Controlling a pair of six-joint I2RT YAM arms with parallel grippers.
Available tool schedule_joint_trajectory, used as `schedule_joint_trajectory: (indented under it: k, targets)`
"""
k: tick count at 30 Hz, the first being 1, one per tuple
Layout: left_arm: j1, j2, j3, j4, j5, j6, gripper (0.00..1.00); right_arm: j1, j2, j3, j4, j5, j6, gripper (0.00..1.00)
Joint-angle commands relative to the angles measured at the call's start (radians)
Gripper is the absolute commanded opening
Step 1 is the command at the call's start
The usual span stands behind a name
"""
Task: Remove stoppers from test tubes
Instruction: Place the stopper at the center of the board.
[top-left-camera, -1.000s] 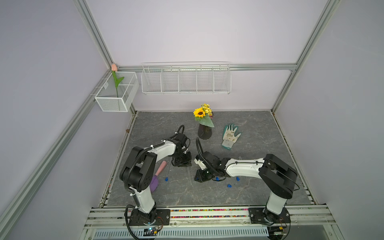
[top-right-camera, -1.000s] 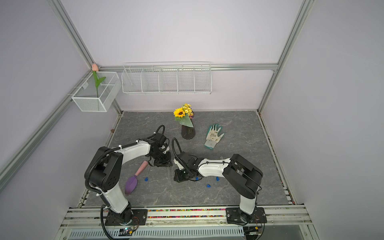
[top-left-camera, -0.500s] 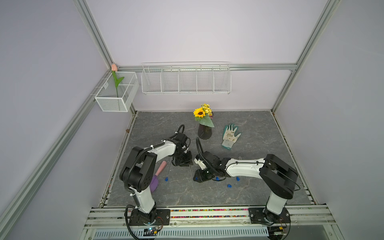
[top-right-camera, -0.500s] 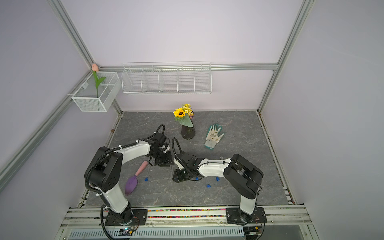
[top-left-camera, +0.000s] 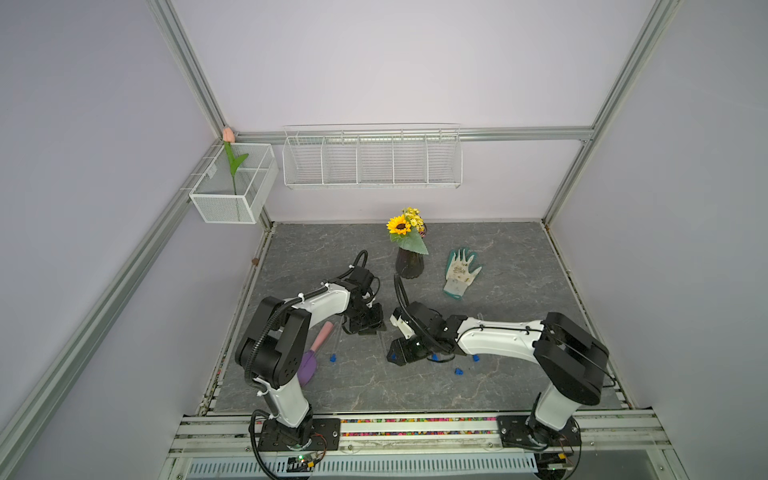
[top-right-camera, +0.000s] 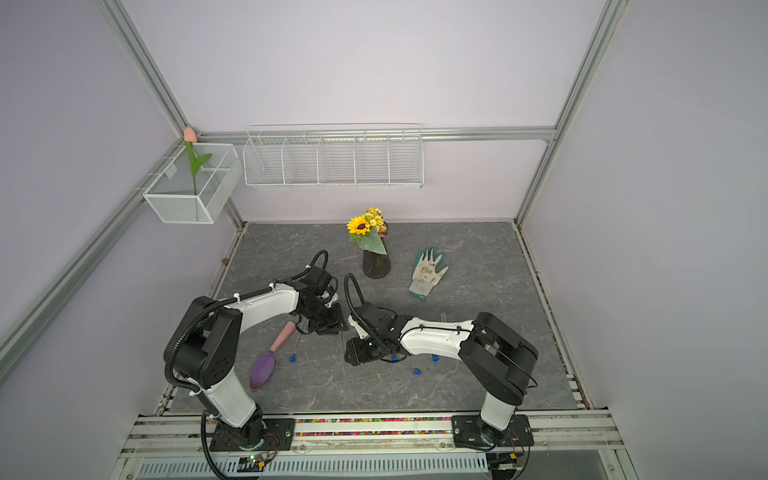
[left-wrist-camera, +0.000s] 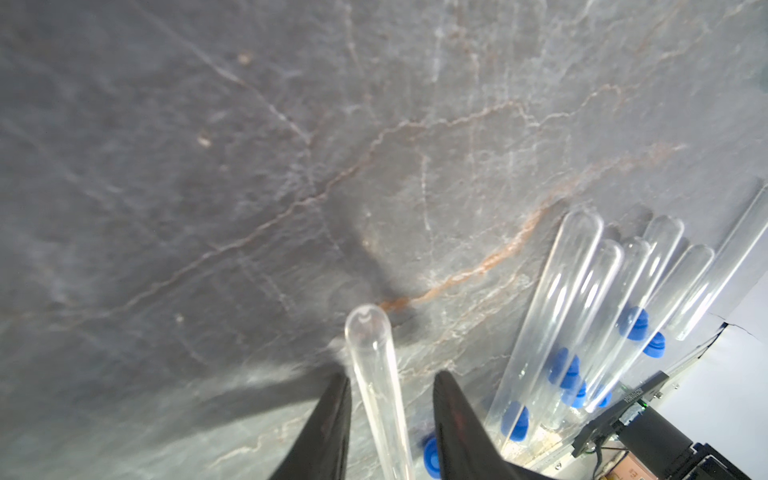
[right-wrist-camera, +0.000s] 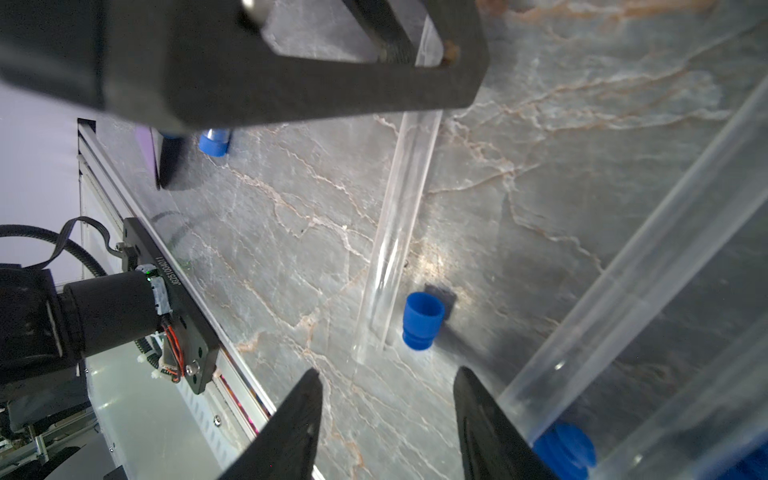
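The right gripper (right-wrist-camera: 387, 370) has spread its jaws and holds nothing. The blue stopper (right-wrist-camera: 422, 320) lies freed just ahead of its tips, beside the mouth of the tube (right-wrist-camera: 399, 199). The left gripper (left-wrist-camera: 391, 374) has slackened around that tube. One is uncorked; capped tubes (left-wrist-camera: 573, 270) wait alongside.

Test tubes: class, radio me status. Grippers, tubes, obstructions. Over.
Left gripper open, unstoppered test tube between its jaws. Right gripper open, empty; loose stopper on table beside tube mouth. Stoppered tubes lie close beside right gripper.
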Motion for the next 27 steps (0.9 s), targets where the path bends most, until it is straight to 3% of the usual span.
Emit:
schedule_joint_trajectory:
  k: [1,27]
  targets:
    - [-0.004,-0.035,-0.014,0.0,-0.008,-0.006,0.37,0.01,-0.021,-0.004,-0.03,0.02,-0.006,0.56]
    - [-0.004,-0.13,-0.016,0.003,-0.018,-0.042,0.44,0.031,-0.155,-0.037,-0.122,0.111,-0.023,0.74]
